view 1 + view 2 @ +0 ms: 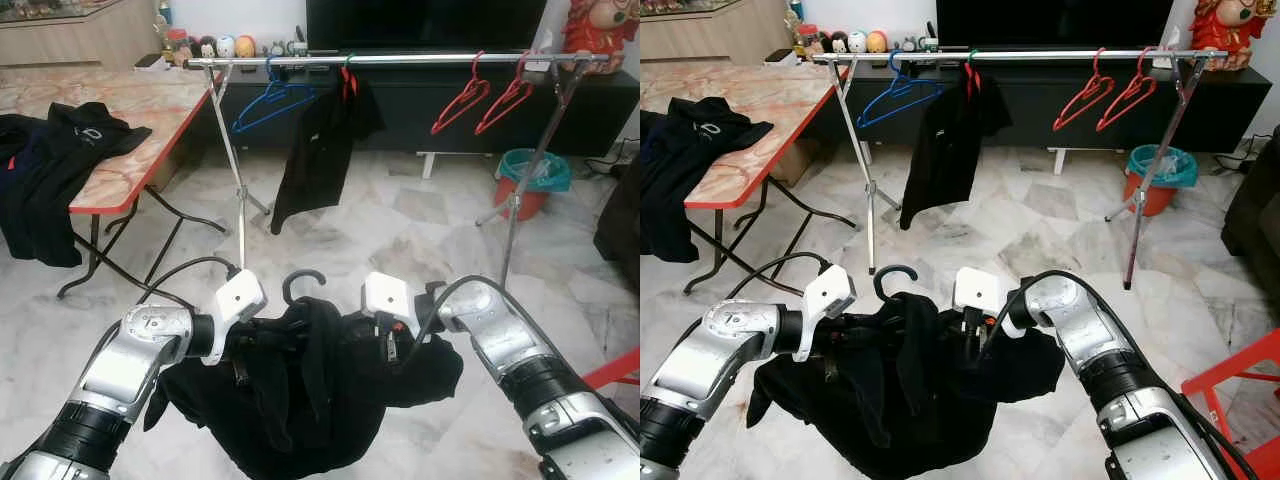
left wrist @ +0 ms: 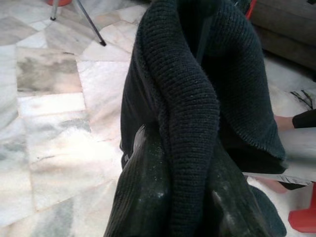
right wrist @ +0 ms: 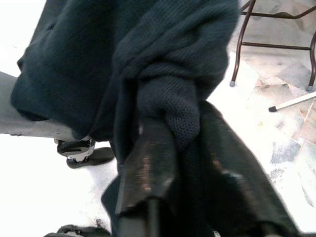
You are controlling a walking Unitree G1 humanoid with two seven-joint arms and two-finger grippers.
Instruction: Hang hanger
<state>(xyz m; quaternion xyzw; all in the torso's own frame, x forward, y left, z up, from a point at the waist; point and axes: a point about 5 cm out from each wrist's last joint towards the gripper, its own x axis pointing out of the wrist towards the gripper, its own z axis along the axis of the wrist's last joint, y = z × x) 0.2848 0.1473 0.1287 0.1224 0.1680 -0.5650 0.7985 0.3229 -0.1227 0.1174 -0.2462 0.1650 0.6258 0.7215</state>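
I hold a black knit garment point(image 1: 320, 390) on a black hanger between both grippers, low over the marble floor. The hanger's hook point(image 1: 303, 280) sticks up between my wrists. My left gripper point(image 1: 240, 368) is shut on the garment's left shoulder; in the left wrist view its fingers point(image 2: 143, 197) pinch a fold of knit fabric point(image 2: 187, 108). My right gripper point(image 1: 390, 348) is shut on the right shoulder, with its fingers point(image 3: 148, 168) clamped on bunched cloth point(image 3: 173, 103). The silver clothes rail point(image 1: 420, 60) stands further ahead, well above the garment.
On the rail hang a blue hanger point(image 1: 272, 100), a black shirt point(image 1: 320, 150) and two red hangers point(image 1: 462, 98). A red-edged folding table point(image 1: 120, 180) with dark clothes point(image 1: 50, 160) stands on the left. A teal-lined bin point(image 1: 535, 178) and a red stool point(image 1: 615, 370) are on the right.
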